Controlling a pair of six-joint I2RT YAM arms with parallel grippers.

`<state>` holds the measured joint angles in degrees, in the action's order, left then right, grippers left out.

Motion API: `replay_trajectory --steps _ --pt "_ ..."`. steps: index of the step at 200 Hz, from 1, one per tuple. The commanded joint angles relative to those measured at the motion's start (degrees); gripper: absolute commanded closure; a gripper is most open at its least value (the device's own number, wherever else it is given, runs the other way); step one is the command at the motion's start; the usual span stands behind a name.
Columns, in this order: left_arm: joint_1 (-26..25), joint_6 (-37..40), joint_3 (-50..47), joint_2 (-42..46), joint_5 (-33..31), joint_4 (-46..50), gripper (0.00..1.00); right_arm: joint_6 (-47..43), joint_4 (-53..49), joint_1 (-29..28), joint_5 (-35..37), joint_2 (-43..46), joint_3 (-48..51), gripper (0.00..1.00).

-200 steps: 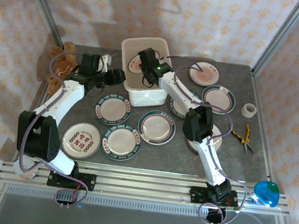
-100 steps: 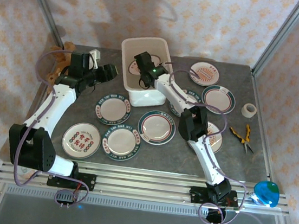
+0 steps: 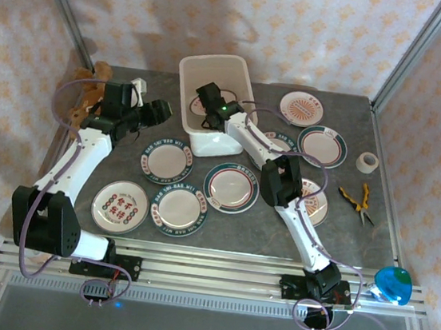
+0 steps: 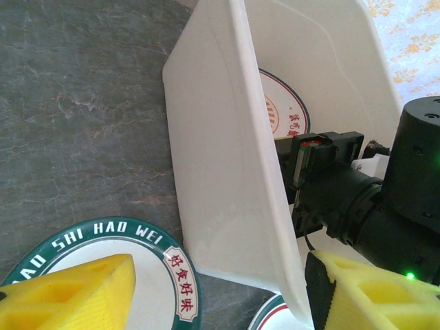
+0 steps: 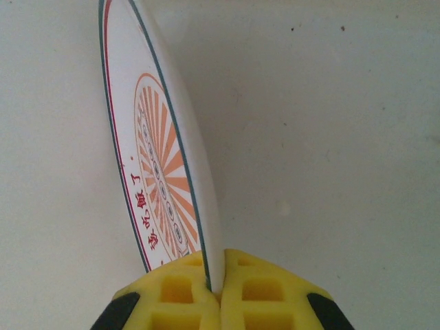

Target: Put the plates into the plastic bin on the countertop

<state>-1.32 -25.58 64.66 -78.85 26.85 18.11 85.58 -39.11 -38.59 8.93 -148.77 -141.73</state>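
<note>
Plate (image 5: 165,172) between right fingers (image 5: 172,292), perhaps upright

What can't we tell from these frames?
- Top view: the right gripper covers the plastic bin floor, so plates already inside can't be counted.
- Right wrist view: the held plate runs off the top edge; contact with the bin is unclear.
- Left wrist view: the bin's wall hides much of that plate.
- Top view: the right arm hides most of one countertop plate.
</note>
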Motion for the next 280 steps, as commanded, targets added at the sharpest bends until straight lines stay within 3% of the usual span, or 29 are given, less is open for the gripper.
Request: replay_trajectory --steps 1,88,104,181,229,257,280 --pt "0.7 0.1 -1.4 1.7 -2.5 2.7 0.33 2.0 1.8 -0.3 1.1 -1.0 -0.7 0.99" --pt "2.5 -1.5 -5.0 5.7 -6.9 9.3 0.33 -3.6 0.8 0.5 -0.8 2.8 -0.4 0.34" --pt "3.1 -2.3 -5.6 6.6 -7.5 11.1 0.33 -4.4 -1.6 0.5 -0.3 4.7 -0.7 0.00" --pt "4.9 -7.0 -11.1 7.5 -10.9 18.7 0.31 -14.1 -2.9 0.7 -2.9 15.5 4.0 0.01" --pt "5.2 -8.4 -13.8 3.6 -7.6 16.5 0.31 -24.0 -1.7 1.0 -5.6 22.0 8.4 0.01" --pt "5.2 -7.9 -14.1 -0.4 -6.6 15.7 0.31 -32.4 2.9 1.7 -9.3 29.2 14.9 0.01" --pt "5.2 -6.7 -13.4 -3.6 -6.7 15.7 0.31 -39.9 12.1 2.4 -13.2 38.4 26.1 0.03"
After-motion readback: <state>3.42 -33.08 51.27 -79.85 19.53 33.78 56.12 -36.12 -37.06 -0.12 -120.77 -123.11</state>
